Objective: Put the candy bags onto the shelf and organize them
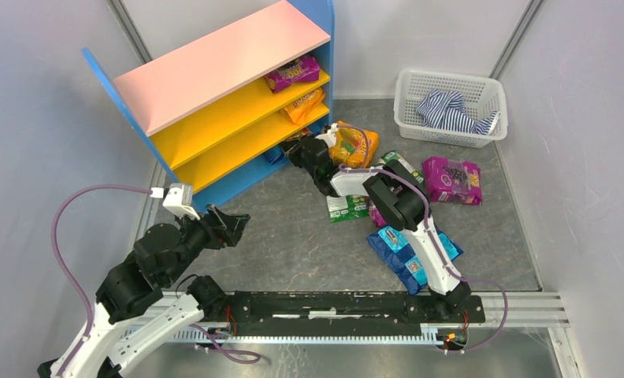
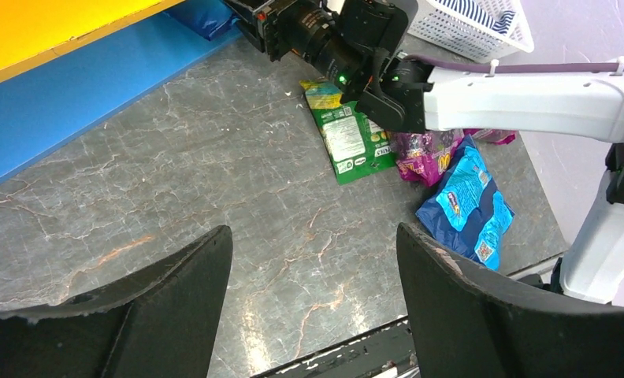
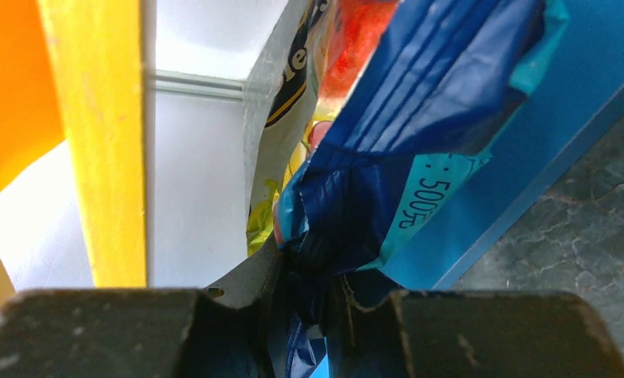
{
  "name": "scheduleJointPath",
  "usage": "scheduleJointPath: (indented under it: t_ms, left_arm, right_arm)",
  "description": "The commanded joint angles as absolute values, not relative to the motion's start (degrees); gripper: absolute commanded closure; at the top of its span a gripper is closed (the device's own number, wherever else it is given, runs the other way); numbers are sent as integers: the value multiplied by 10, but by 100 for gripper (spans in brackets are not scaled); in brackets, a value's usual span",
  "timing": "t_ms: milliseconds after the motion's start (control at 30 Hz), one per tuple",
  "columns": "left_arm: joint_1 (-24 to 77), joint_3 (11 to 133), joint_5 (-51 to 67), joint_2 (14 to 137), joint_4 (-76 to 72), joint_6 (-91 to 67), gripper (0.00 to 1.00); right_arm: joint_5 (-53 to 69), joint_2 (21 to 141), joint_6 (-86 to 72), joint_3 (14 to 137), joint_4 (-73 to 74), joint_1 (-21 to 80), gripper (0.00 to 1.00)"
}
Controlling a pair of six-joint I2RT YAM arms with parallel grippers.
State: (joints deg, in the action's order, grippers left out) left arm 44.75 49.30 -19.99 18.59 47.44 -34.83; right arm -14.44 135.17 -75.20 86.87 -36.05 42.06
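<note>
Right wrist view: the right gripper point(image 3: 305, 303) is clenched on the crumpled edge of a blue candy bag point(image 3: 395, 134). The bag sits at the mouth of the shelf's bottom compartment and touches a yellow-and-red packet point(image 3: 281, 118).

The shelf point(image 1: 222, 63) stands at the tabletop's far left. Its upper yellow board holds a purple bag point(image 1: 293, 75) at the right end, and the board below holds an orange bag point(image 1: 305, 102).

A white mesh basket point(image 1: 407, 87) in the far right corner holds a striped cloth point(image 1: 451, 110). A loose orange packet point(image 1: 354, 146), a green bag point(image 1: 344, 209), a second purple bag point(image 1: 451, 179) and a blue bag point(image 1: 407, 252) lie right of centre.

The left gripper point(image 2: 313, 299) hangs with its jaws spread wide, grasping nothing. Open grey tabletop point(image 2: 135, 181) stretches from the shelf's front to the near edge.
</note>
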Motion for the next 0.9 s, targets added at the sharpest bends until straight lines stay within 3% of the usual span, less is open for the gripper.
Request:
scheduleJointPath:
  t_ms: [0,533,867]
  left_arm:
    - [446,490,-215,186,451,-350,17]
    - [446,490,-214,190,451,-351,16]
    - [446,490,-215,190,450,-351,16]
  right_arm:
    - [-209,1370,-755,922,-377,417,82]
    - [-214,1401,-724,939,-385,376,76]
    - [-113,1289,-673,798,-381,374,41]
